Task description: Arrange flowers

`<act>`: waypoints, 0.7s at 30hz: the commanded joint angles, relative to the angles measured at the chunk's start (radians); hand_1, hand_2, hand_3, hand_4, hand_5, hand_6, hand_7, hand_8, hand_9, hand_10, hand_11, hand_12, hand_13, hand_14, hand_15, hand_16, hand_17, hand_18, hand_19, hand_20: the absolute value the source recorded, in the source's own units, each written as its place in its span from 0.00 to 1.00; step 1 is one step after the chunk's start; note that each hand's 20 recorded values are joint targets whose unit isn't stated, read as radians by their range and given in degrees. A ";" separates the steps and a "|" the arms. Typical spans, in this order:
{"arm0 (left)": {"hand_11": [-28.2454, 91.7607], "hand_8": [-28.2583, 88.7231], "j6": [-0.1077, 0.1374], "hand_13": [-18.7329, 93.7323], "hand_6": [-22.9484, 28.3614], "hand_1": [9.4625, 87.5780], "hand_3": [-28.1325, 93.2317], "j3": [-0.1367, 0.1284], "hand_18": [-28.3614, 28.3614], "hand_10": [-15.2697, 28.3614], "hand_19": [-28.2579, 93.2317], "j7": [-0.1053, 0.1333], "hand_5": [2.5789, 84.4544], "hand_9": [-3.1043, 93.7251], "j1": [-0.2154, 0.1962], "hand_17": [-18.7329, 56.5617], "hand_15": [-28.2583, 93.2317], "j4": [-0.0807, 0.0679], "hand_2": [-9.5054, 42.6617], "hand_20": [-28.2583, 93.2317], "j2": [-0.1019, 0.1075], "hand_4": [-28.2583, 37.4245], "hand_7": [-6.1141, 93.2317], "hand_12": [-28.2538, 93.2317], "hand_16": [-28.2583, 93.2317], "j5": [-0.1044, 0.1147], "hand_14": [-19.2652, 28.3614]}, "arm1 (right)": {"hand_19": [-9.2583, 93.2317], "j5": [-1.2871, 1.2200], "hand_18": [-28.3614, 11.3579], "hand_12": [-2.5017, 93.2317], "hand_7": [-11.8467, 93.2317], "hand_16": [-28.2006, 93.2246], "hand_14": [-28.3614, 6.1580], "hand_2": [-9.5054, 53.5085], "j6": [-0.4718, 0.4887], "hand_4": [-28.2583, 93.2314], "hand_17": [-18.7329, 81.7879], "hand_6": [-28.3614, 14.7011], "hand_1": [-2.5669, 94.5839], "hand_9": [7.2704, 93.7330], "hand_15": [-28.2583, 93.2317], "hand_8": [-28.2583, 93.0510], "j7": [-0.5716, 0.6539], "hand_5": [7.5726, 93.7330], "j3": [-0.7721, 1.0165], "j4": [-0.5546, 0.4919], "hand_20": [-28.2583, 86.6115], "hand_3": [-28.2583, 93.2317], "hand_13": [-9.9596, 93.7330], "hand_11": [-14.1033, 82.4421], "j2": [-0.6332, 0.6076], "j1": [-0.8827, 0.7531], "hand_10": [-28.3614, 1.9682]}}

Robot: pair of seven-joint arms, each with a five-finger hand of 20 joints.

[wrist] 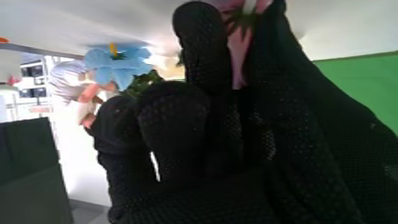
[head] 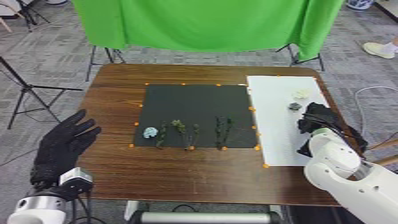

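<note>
On the black mat (head: 197,100) lie a pale blue flower (head: 150,132) and several green stems (head: 180,127), side by side near its front edge. A white flower (head: 301,94) and a small dark item (head: 294,106) are on the white sheet (head: 275,135). My right hand (head: 318,119) is over that sheet's right side, close to both. In the right wrist view my right hand (wrist: 222,185) partly covers a pink piece (wrist: 237,47) with dark green leaflets; whether it is held is unclear. Beyond the glove is a blue flower (wrist: 118,65) with a yellow centre. My left hand (head: 67,145) is open, left of the mat.
The brown table (head: 169,175) has small orange markers around the mat. A green cloth (head: 209,25) hangs behind the table. A black tripod (head: 28,87) stands on the floor at the left.
</note>
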State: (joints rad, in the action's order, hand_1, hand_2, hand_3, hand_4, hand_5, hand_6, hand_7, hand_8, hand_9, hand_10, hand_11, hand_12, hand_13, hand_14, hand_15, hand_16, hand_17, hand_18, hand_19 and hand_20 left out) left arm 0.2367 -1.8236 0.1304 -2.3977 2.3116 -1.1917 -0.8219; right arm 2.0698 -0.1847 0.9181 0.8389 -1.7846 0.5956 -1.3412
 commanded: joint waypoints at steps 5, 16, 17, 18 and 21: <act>0.46 0.16 0.011 0.39 0.65 0.20 0.90 -0.020 0.91 0.81 0.69 0.001 0.43 0.39 -0.036 0.10 0.64 0.011 0.30 0.22 -0.001 0.11 0.20 0.31 0.15 0.001 0.96 | 1.00 0.013 0.16 0.35 0.35 0.36 0.64 0.00 0.018 0.00 0.58 0.72 0.58 1.00 0.86 0.23 -0.097 0.86 0.030 -0.125 0.65 0.88 0.84 0.28 0.079 0.109 0.69; 0.46 0.16 0.019 0.39 0.65 0.19 0.90 -0.028 0.91 0.81 0.69 0.012 0.43 0.39 -0.026 0.10 0.64 0.006 0.30 0.22 0.011 0.11 0.20 0.31 0.15 0.005 0.96 | 1.00 -0.020 0.16 0.36 0.34 0.37 0.64 0.00 0.067 0.00 0.58 0.71 0.58 1.00 0.86 0.23 -0.228 0.87 -0.186 -0.050 0.66 0.89 0.84 0.27 0.386 0.352 0.68; 0.46 0.16 0.015 0.39 0.65 0.20 0.90 -0.026 0.91 0.81 0.69 0.010 0.43 0.39 -0.018 0.10 0.64 0.003 0.30 0.22 0.014 0.11 0.20 0.31 0.15 0.001 0.96 | 1.00 -0.018 0.16 0.36 0.34 0.37 0.64 0.00 0.058 0.00 0.58 0.71 0.58 1.00 0.86 0.23 -0.231 0.87 -0.221 -0.031 0.66 0.89 0.84 0.28 0.412 0.376 0.68; 0.46 0.16 0.016 0.39 0.65 0.20 0.90 -0.023 0.91 0.81 0.69 0.009 0.43 0.39 -0.013 0.10 0.64 -0.001 0.30 0.22 0.016 0.11 0.20 0.31 0.15 0.001 0.96 | 1.00 -0.007 0.16 0.36 0.34 0.37 0.64 0.00 0.074 0.00 0.58 0.70 0.58 1.00 0.87 0.23 -0.248 0.87 -0.232 -0.008 0.66 0.89 0.84 0.28 0.449 0.383 0.68; 0.46 0.16 0.010 0.39 0.65 0.19 0.90 -0.019 0.91 0.81 0.69 0.001 0.43 0.39 -0.001 0.10 0.64 -0.007 0.30 0.22 0.009 0.11 0.20 0.31 0.15 0.002 0.96 | 1.00 0.001 0.16 0.36 0.34 0.37 0.64 0.00 0.076 0.00 0.58 0.70 0.58 1.00 0.87 0.23 -0.265 0.86 -0.309 0.074 0.66 0.89 0.84 0.28 0.532 0.437 0.68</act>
State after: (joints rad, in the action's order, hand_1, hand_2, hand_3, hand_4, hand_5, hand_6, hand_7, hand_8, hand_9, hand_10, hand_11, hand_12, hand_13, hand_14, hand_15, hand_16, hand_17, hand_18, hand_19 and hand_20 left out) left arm 0.2495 -1.8502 0.1439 -2.4229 2.3176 -1.1849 -0.8191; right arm 2.0446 -0.1370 0.7107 0.6456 -1.8161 0.8788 -0.9976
